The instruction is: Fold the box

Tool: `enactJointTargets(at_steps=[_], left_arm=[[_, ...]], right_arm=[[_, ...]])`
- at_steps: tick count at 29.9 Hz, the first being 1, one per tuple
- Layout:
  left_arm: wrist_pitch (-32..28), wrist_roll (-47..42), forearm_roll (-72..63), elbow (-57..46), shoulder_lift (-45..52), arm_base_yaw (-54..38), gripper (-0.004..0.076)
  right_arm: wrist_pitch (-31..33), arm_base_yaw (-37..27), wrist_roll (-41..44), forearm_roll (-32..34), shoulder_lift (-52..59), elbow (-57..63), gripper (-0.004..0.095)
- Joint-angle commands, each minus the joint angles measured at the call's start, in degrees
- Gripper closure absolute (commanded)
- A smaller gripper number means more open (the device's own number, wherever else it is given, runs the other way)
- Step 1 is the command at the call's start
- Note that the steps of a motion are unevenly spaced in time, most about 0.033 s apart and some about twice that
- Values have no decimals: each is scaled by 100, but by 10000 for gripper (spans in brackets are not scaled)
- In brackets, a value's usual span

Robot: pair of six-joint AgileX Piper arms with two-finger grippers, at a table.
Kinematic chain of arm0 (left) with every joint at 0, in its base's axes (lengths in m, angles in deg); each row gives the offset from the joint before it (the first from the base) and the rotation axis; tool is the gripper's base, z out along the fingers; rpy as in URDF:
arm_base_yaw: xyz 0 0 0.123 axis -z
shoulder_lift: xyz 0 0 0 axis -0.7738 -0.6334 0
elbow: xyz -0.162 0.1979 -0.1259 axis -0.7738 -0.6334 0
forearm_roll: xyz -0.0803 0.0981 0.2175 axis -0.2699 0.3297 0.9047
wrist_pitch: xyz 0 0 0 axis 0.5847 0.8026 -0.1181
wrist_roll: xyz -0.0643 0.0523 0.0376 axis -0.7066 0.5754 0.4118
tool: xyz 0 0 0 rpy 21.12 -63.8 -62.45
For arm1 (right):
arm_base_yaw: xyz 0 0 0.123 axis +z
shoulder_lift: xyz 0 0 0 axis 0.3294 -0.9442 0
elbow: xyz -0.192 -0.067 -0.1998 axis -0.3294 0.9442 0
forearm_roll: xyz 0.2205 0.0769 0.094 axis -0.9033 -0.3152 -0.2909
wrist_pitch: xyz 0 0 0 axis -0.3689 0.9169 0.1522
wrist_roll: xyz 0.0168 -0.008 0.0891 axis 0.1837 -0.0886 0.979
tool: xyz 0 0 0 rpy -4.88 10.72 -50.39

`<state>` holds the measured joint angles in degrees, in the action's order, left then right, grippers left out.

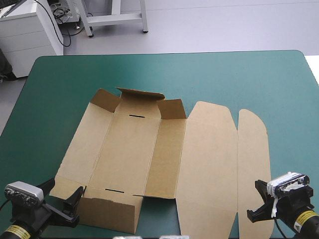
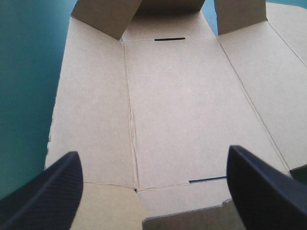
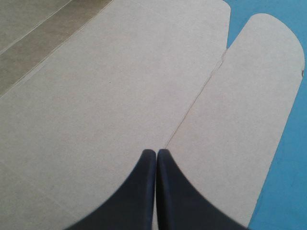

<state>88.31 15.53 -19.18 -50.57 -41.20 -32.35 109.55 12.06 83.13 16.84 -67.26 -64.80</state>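
Now, from my remote station: the brown box (image 1: 149, 149) lies opened out on the teal-green table (image 1: 259, 74), from centre toward the 6 o'clock edge, its flaps at the 12 o'clock end standing up and a wall raised at its 7 o'clock corner (lid and rounded flap lie flat toward 3 o'clock). My left gripper (image 1: 61, 193), at 7 o'clock, holds its black fingers spread wide over the box's near end; my right gripper (image 1: 258, 200), at 5 o'clock, has its fingers pressed together above the crease between lid and flap.
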Motion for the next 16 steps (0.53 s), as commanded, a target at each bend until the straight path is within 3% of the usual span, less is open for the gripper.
enactJointTargets(at_steps=[1,8,16], left_arm=[[-322,33,35,378,-168,8,137],[501,33,803,1522,-1281,8,137],[1306,41,1513,2679,-3302,8,137]], right_arm=[[-398,-51,-14,49,-51,-131,921],[-398,-51,-14,49,-51,-131,922],[-398,-51,-14,49,-51,-131,922]])
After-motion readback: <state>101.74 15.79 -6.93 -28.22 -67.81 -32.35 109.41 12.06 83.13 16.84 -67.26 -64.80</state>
